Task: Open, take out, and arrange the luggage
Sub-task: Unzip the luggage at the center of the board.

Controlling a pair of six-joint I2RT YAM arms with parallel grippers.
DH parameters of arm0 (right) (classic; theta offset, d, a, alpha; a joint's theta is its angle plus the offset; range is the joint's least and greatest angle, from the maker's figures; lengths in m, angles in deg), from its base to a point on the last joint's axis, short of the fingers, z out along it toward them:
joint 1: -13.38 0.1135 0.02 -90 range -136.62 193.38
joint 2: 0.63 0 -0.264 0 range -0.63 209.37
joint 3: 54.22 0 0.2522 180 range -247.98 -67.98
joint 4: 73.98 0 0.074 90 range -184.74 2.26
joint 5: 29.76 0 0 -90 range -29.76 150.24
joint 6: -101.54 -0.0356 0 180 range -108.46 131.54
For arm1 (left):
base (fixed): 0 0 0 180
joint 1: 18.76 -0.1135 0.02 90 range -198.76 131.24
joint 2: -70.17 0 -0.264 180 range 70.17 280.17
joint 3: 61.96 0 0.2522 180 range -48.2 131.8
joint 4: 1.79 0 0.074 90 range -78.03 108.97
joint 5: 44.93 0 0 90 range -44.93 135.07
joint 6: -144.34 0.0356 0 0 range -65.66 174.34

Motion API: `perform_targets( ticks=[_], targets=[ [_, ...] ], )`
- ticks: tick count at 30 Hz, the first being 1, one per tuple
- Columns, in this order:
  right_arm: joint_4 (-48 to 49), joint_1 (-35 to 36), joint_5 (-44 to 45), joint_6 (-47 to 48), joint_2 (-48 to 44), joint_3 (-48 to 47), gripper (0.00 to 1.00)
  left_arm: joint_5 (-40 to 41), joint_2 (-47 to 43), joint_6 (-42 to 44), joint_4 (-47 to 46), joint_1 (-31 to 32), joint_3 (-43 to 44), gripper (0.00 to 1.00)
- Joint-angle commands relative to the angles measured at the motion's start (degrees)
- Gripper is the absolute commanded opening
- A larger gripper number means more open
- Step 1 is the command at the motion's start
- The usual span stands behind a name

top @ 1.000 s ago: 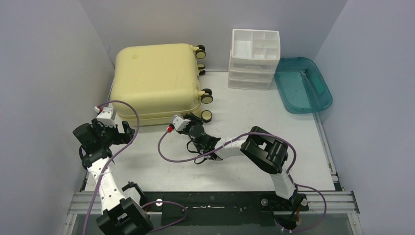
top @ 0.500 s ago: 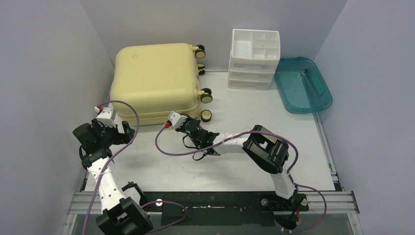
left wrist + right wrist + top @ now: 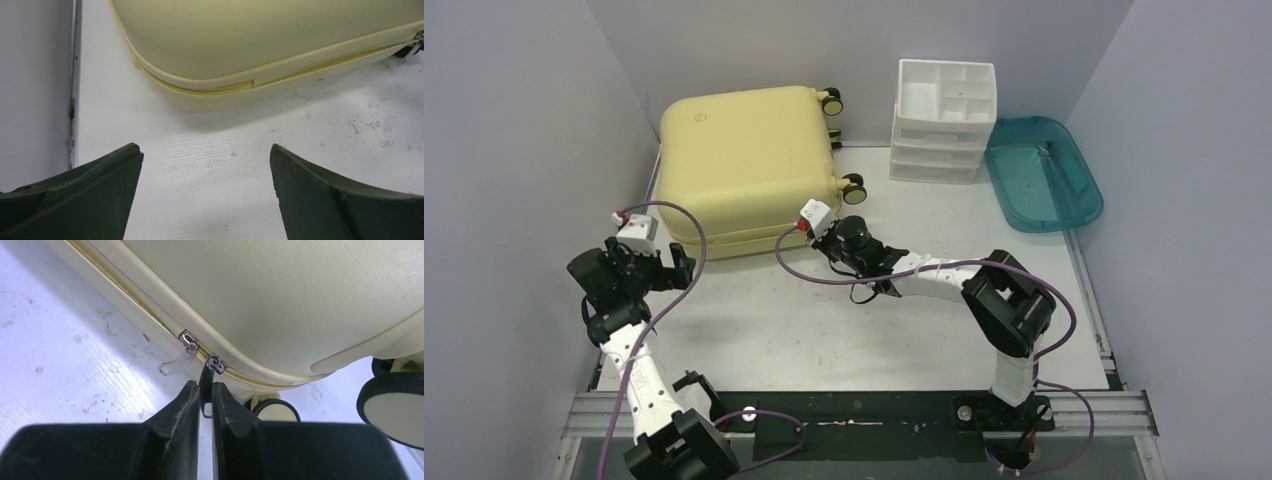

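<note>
The luggage [image 3: 744, 165], a pale-yellow hard-shell suitcase, lies flat and zipped shut at about 11 o'clock on the table [image 3: 824, 330], its wheels facing 3 o'clock. At its 5 o'clock corner two sliders sit close together on the zipper. The zipper pull [image 3: 204, 376] of the one nearer the wheel [image 3: 395, 407] runs down between the fingers of the right gripper [image 3: 205, 386], which are pressed together on it; the other pull [image 3: 173, 366] hangs free just beside it, toward 9 o'clock in the wrist view. The left gripper [image 3: 205, 150] hovers off the case's 7 o'clock corner with its fingers spread wide and nothing between them. Beyond the case a white drawer organizer [image 3: 944, 120] stands at 1 o'clock and a teal tray [image 3: 1042, 172] lies at 2 o'clock, both well apart from the arms. The step in hand looks like the very start of opening: the pull is gripped, and none of the seam seen here is unzipped. The next move probably calls for drawing that pull along the seam and round the rounded corner by the wheels, keeping the pull in line with the track (a thin tab could slip out of the pinch if tugged sideways), while the open left gripper may need to steady the shell so it does not slide.
</note>
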Motion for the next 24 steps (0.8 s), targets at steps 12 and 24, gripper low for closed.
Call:
perform_targets(
  ticks=[12,24],
  targets=[
    [-3.75,-9.51,-9.37,-13.39,-4.17,-0.16,0.00,26.09,10.96,-2.81,-8.10,28.67,20.97,0.97],
    [-3.92,-18.86,-19.46,-22.62,-2.64,0.65,0.00,41.15,30.00,-0.86,-15.56,41.89,23.78,0.97]
  ],
)
